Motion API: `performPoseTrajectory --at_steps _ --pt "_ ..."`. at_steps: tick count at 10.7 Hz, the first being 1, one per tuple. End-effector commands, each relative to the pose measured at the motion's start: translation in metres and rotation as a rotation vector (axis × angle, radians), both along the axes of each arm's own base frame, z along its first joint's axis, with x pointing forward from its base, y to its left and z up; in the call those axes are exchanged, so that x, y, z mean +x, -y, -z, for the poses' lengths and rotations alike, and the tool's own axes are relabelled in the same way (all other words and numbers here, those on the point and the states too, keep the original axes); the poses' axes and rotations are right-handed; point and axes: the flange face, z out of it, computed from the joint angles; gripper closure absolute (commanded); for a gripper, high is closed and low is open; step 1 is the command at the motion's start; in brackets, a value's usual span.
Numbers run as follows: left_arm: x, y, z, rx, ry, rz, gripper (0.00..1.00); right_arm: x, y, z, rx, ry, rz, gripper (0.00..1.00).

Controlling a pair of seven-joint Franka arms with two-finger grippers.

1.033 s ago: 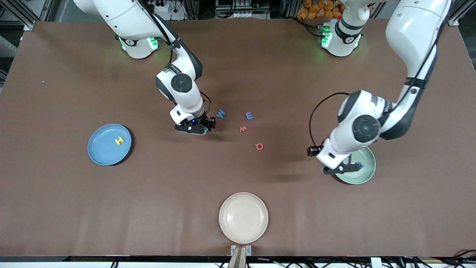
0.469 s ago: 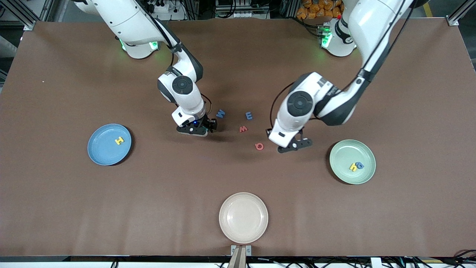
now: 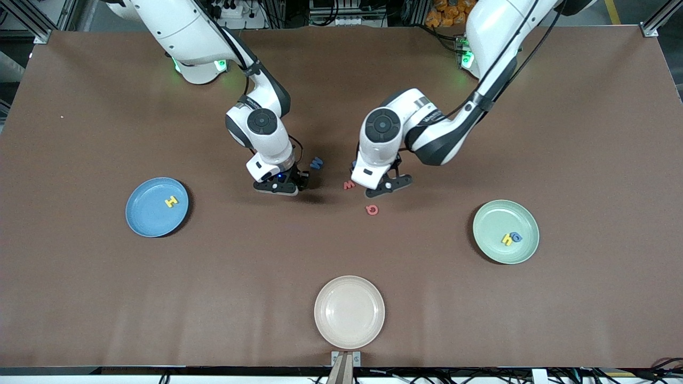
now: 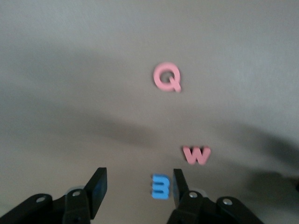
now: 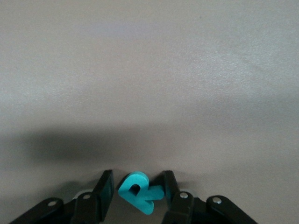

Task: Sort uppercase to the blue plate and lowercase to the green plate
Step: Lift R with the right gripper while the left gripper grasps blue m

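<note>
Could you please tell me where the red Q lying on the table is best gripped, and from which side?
Grip the red Q across its round ring, coming straight down from above. It lies flat on the table, alone and a little nearer the front camera than the red w, so its outer edges are free. Keep the fingers off its small tail, which would probably make the grip uneven.

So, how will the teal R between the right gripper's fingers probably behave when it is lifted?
The teal R looks like thick foam, so it is probably very light and may squash slightly between the right gripper fingers. It lies flat, so rolling seems unlikely. Its matte surface suggests little slipping, though an off-centre grip could let it twist.
</note>
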Motion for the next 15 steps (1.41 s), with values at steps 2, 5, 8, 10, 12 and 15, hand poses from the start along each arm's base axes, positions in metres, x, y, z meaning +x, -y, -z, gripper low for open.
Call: performPoseTrajectory --at_steps 2,5,8,10,12,15 --pt "-0.026 0.019 0.032 0.02 0.006 0.008 0.36 0.002 -0.002 0.004 -0.003 0.018 0.001 0.65" --pt "-0.046 0.024 0.054 0.0 0.002 0.026 0.38 0.006 0.003 0.003 -0.016 0.021 -0.012 0.68" --pt "-0.049 0.025 0.064 0.003 0.023 0.061 0.4 0.029 0.027 -0.014 -0.057 0.015 -0.05 0.69" --pt "-0.055 0.03 0.073 -0.006 0.018 0.071 0.41 0.049 0.052 -0.033 -0.128 -0.028 -0.11 0.69" --pt "-0.061 0.031 0.081 -0.002 0.022 0.092 0.42 0.067 0.094 -0.049 -0.164 -0.058 -0.207 0.69" --pt "-0.063 0.03 0.086 0.001 0.023 0.103 0.45 0.098 0.179 -0.063 -0.197 -0.089 -0.384 0.69"
